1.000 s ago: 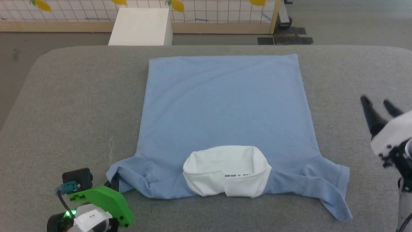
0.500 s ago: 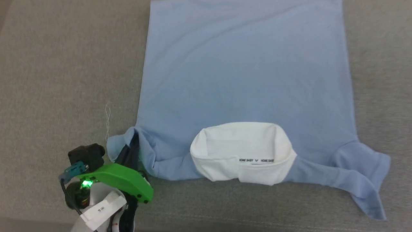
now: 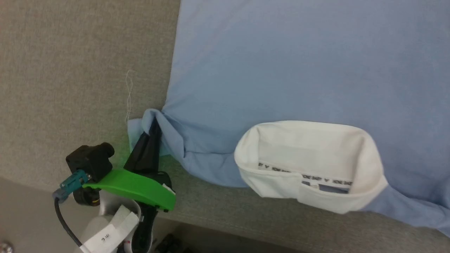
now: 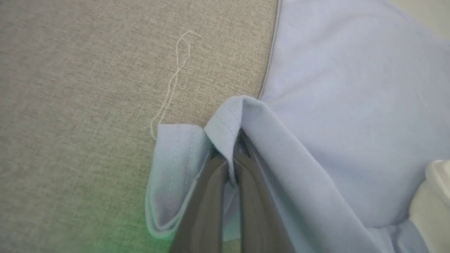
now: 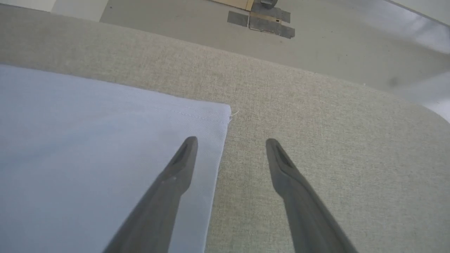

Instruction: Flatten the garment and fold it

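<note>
the surface (image 3: 70,70) is a broad pad covered in grey, coarse-woven fabric, with a rounded far corner in the right wrist view. the garment (image 3: 299,70) lies flat across it, back up: a smooth, light blue rectangle of fine-knit cotton with almost no creases. its straight hem points to the far edge and its neck to the near edge. the collar (image 3: 313,165) is white and stands open in a soft oval loop (a strip of small dark print runs inside it), close to the near edge. the left sleeve (image 4: 175,175) is bunched and folded over on itself, its stitched hem curling up in a ridge.

the left gripper (image 4: 233,160) has its long dark fingers pressed together on that ridge of sleeve, pinching the cloth between them. a glossy green plastic bracket (image 3: 137,188) sits at its wrist. the right gripper (image 5: 230,142) is spread wide at the garment's far hem corner, one tapered finger over cloth and the other over bare weave. a thin pale thread (image 4: 174,77) loops on the surface just beside the sleeve.
</note>
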Motion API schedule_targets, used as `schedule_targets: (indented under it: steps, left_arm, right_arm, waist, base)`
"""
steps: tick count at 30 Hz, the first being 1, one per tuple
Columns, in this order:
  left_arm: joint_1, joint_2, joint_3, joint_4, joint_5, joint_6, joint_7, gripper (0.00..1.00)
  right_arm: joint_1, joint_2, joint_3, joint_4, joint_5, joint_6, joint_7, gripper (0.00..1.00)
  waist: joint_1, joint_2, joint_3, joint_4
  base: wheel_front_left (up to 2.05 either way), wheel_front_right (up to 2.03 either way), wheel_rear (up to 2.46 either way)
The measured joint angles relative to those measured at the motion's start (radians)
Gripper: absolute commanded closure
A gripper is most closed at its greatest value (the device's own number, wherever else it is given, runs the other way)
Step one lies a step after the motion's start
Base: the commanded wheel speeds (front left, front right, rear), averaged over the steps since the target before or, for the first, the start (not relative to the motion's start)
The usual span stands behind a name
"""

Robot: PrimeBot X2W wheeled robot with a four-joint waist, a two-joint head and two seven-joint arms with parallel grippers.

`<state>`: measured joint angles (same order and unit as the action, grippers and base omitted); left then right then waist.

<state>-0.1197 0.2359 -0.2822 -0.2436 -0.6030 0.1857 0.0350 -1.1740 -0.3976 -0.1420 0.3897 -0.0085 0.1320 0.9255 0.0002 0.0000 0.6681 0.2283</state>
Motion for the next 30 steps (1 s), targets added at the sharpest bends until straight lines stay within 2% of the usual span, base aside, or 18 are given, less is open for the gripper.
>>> schedule_targets:
  steps: [12,13,14,15,20,25,30]
  left_arm:
    - [-0.032,-0.012,-0.028,-0.046,0.0,-0.031,-0.022,1.0]
    - [-0.033,-0.013,-0.028,-0.046,0.0,-0.032,-0.025,1.0]
    - [-0.035,-0.013,-0.029,-0.046,0.0,-0.034,-0.028,1.0]
    - [-0.037,-0.013,-0.03,-0.044,0.0,-0.035,-0.028,1.0]
    - [-0.046,-0.012,-0.033,-0.02,0.0,-0.035,-0.027,1.0]
    - [-0.067,0.006,-0.044,0.039,0.008,-0.035,-0.005,1.0]
    - [-0.067,0.029,-0.05,0.095,0.014,-0.034,0.033,1.0]
  right_arm:
    - [-0.058,-0.067,0.041,-0.033,-0.016,0.0,0.07,0.0]
    - [-0.059,-0.072,0.046,-0.038,-0.012,-0.001,0.078,0.6]
    - [-0.061,-0.077,0.045,-0.045,-0.004,-0.001,0.085,0.91]
    - [-0.062,-0.077,0.042,-0.048,0.002,-0.001,0.093,1.0]
    - [-0.05,-0.05,0.014,-0.05,0.012,0.0,0.106,1.0]
    - [0.015,-0.013,-0.035,-0.041,0.025,0.0,0.018,1.0]
    - [0.086,-0.017,-0.034,-0.063,0.082,0.0,-0.063,1.0]
  waist:
    - [-0.0003,0.0,0.138,0.095]
    - [-0.0003,0.0,0.142,0.098]
    - [-0.0003,0.0,0.145,0.101]
    - [-0.0003,0.0,0.144,0.101]
    - [-0.0003,0.0,0.12,0.095]
    - [-0.0002,0.0,0.058,0.081]
    - [-0.0002,0.0,-0.033,0.057]
  base:
    - [0.0,0.0,0.0]
    - [0.0,0.0,0.0]
    - [0.0,0.0,0.0]
    - [0.0,0.0,0.0]
    - [0.0,0.0,0.0]
    - [0.0,0.0,0.0]
    - [0.0,0.0,0.0]
